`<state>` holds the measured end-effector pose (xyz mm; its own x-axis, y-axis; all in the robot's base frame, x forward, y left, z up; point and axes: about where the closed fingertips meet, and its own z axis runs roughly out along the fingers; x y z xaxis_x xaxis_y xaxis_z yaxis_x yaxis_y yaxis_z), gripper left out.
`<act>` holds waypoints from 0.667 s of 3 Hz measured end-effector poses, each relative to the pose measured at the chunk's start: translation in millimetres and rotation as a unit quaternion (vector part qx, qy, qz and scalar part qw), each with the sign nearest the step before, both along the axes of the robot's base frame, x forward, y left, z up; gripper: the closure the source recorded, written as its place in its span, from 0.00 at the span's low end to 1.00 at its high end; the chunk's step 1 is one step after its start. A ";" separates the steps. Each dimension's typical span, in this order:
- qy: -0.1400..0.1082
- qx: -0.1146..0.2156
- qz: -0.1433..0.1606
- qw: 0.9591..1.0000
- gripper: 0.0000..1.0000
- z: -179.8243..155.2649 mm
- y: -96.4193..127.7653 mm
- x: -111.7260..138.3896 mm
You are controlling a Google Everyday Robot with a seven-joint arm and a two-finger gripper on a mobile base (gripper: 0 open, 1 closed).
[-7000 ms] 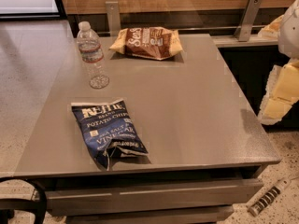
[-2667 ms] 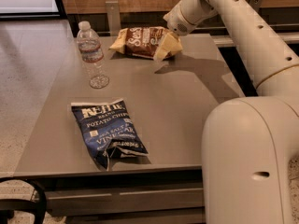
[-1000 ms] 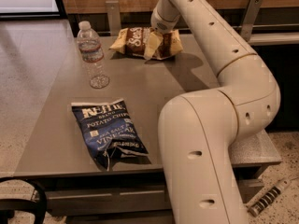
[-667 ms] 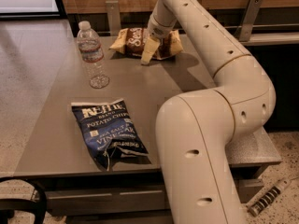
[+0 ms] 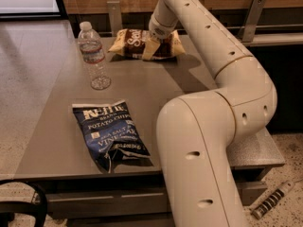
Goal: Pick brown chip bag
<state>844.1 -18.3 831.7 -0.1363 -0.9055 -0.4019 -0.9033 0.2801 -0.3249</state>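
I have the gripper [image 5: 156, 47] down at the far edge of the bench [image 5: 142, 82], directly on the brown chip bag [image 5: 129, 42]. The jaws stand apart. One pale finger [image 5: 148, 49] shows in front of the bag's dark middle and touches it or is just above it. The other side is hidden behind the wrist. I see nothing clamped between them, and the bag lies flat on the bench.

The brown chip bag rests with its long axis left to right, nearly parallel to the far edge of the bench. One tan-yellow end points to the left, toward the water bottle [image 5: 93, 56], and the other end points to the right, past the gripper. The printed side faces up, and part of the white script shows on the left half. The gripper covers part of the middle.

The arm [image 5: 213, 46] comes from the lower right, rises in a big bend and reaches down to the bag from above right. The water bottle stands upright, left of the bag and nearer to me, apart from it. A dark blue chip bag [image 5: 111, 134] lies near the front edge, well apart from the brown one, with its long axis running roughly front to back.
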 end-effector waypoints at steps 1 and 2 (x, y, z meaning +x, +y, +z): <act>0.000 0.000 0.000 1.000 0.78 1.5 0.0 0.0; 0.000 0.000 0.000 1.000 1.00 1.8 0.1 0.0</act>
